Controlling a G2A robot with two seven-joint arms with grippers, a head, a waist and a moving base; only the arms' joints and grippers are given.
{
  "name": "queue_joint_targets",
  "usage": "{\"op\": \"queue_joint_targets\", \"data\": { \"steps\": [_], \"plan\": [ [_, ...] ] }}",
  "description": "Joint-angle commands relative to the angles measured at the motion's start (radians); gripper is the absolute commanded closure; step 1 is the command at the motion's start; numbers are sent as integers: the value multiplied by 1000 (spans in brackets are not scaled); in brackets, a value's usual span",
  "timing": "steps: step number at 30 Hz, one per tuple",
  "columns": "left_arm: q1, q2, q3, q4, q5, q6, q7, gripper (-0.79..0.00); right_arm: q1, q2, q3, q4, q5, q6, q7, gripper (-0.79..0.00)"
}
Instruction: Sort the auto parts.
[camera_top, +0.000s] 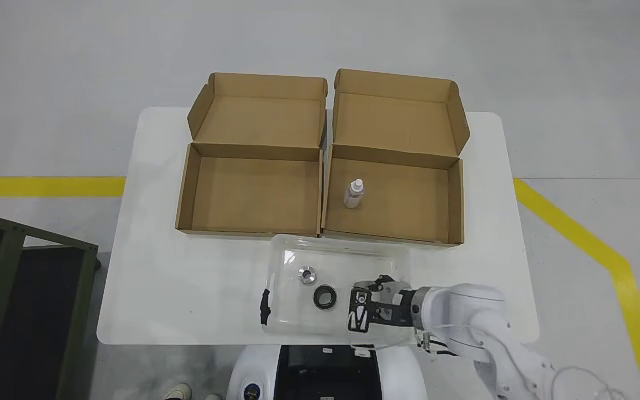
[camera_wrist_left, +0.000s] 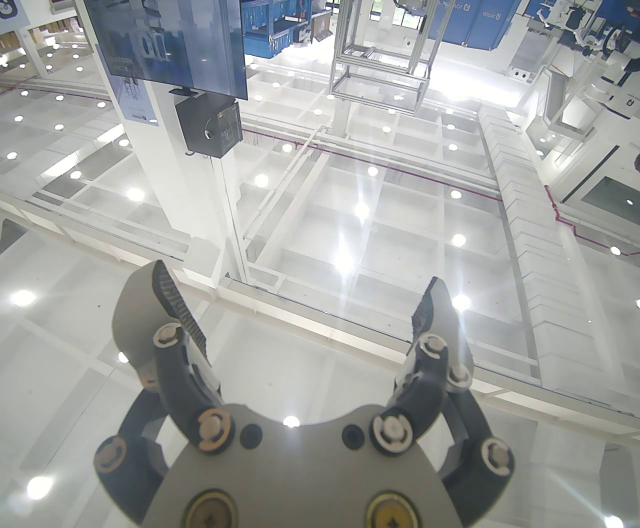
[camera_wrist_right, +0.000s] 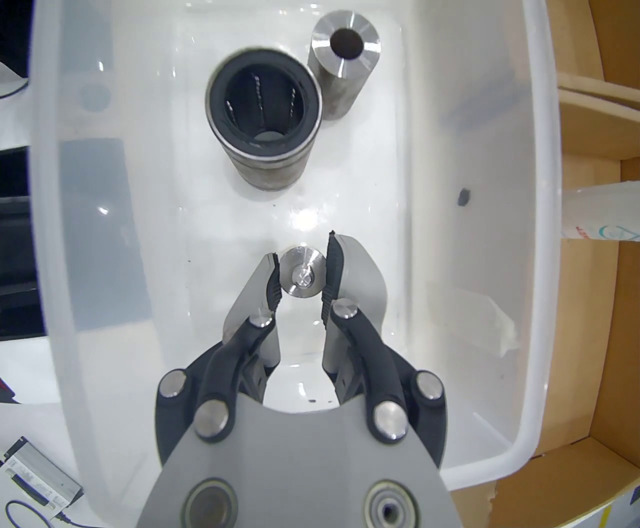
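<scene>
Metal cylinder (camera_wrist_right: 301, 276) sits clamped inside the right pincer (camera_wrist_right: 301, 265).

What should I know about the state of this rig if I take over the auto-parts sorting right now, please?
Right tool: shut on the small silver metal cylinder, low inside the clear plastic bin.
Left tool: open, holding nothing, pointing up at the ceiling.
Also in the bin: a black-lined steel sleeve and a silver steel bushing with a centre hole, upright, close together.
Done: one white bottle-shaped part stands in the right brown cardboard box, next to the matching left box.
Left: the three bin parts still need sorting into boxes.
</scene>
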Motion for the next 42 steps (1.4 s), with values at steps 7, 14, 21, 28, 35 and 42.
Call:
{"op": "queue_joint_targets", "data": {
  "steps": [7, 14, 21, 28, 35, 42],
  "plan": [
    [0, 0, 0, 0, 0, 0, 0, -785, -14, 6, 41, -69, 146, 32, -52, 0],
    [0, 0, 0, 0, 0, 0, 0, -785, -6, 6, 46, -65, 312, 77, -119, 0],
    [0, 0, 0, 0, 0, 0, 0, -785, 11, 3, 58, -37, 492, 134, -234, 0],
    [0, 0, 0, 0, 0, 0, 0, -785, 48, -4, 44, -14, 657, 208, -291, 0],
    [0, 0, 0, 0, 0, 0, 0, -785, 83, -12, 31, 6, 780, 245, -362, 0],
    [0, 0, 0, 0, 0, 0, 0, -785, 82, -15, 31, 25, 917, 213, -430, 0]
  ]
}}
